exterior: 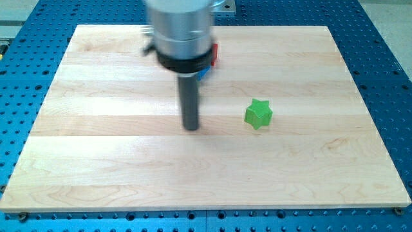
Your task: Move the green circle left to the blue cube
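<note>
A pale wooden board (96,161) lay on a blue perforated metal bench (386,51), largely bare. The arm's silver cylindrical housing (183,29) hid most of a blue block (203,73) and a red block (215,54) above the rod, shapes unclear. The tip (191,127), a plain dark rod with nothing to spread or pinch, touched no block. To its right, near but apart, sat a small green star-shaped block (259,114); no green circle showed. Likely light, rigid and easy-sliding, it would best be pushed from its far side.
</note>
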Controlling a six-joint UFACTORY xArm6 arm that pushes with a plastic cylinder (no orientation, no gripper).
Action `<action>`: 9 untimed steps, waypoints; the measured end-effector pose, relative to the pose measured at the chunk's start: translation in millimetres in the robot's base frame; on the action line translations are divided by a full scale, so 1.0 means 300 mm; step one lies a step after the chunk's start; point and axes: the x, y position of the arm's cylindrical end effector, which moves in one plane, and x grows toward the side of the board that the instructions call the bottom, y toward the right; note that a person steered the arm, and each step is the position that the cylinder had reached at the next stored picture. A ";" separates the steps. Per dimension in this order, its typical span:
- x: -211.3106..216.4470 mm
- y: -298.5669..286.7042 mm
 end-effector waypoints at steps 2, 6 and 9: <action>-0.198 -0.252; -0.273 -0.305; -0.120 -0.180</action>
